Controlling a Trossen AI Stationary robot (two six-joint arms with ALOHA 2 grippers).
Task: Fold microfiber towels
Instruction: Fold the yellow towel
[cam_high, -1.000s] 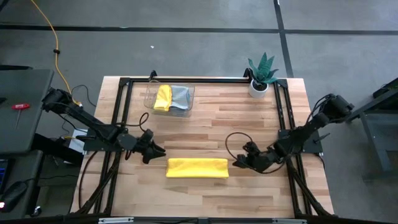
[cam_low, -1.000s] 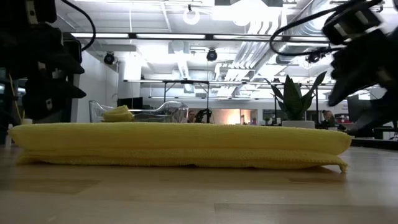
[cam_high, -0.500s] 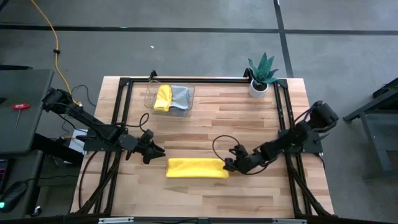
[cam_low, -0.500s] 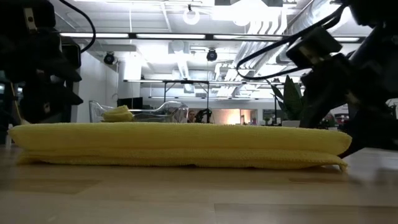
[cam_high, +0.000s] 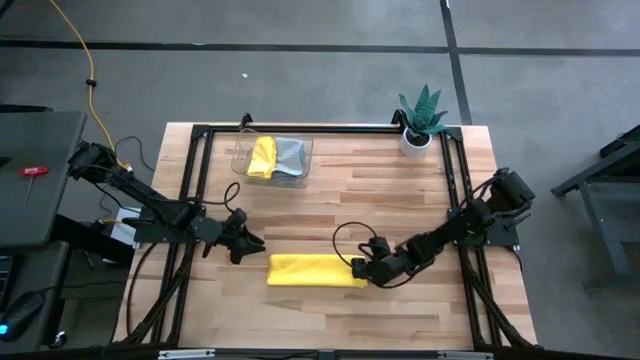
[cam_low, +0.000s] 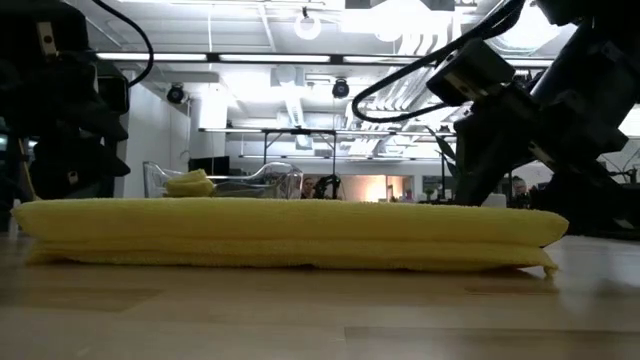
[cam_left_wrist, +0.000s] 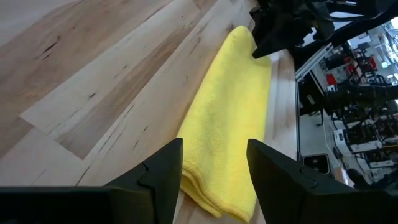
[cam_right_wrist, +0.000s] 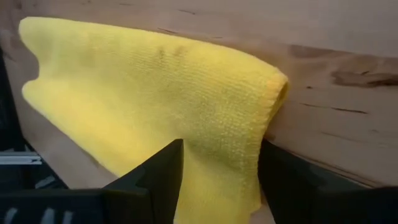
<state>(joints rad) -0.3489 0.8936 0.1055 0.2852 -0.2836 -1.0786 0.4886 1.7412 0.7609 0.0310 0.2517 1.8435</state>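
Observation:
A yellow towel (cam_high: 312, 270), folded into a long flat strip, lies on the wooden table near its front edge. My right gripper (cam_high: 359, 270) is open at the strip's right end (cam_right_wrist: 249, 81), one finger on each side of that end. My left gripper (cam_high: 252, 244) is open just off the strip's left end (cam_left_wrist: 214, 186) and touches nothing. At the back left, another yellow towel (cam_high: 262, 157) and a grey one (cam_high: 290, 158) lie in a clear tray (cam_high: 240, 160). My right gripper slants down from the table's right side, its fingers (cam_right_wrist: 155, 180) along the strip on either side of the towel's folded right end (cam_right_wrist: 267, 87). The towel lies flat on the table. I cannot tell whether the fingers touch it.
A potted plant (cam_high: 420, 118) stands at the back right corner. Black frame rails (cam_high: 452, 190) run along the table's left, right and far sides. Bare wood lies between the tray and the folded towel.
My right gripper has moved toward the table's left edge and down, from a little off the towel's right end onto it, tipping further down. The towel has not moved.

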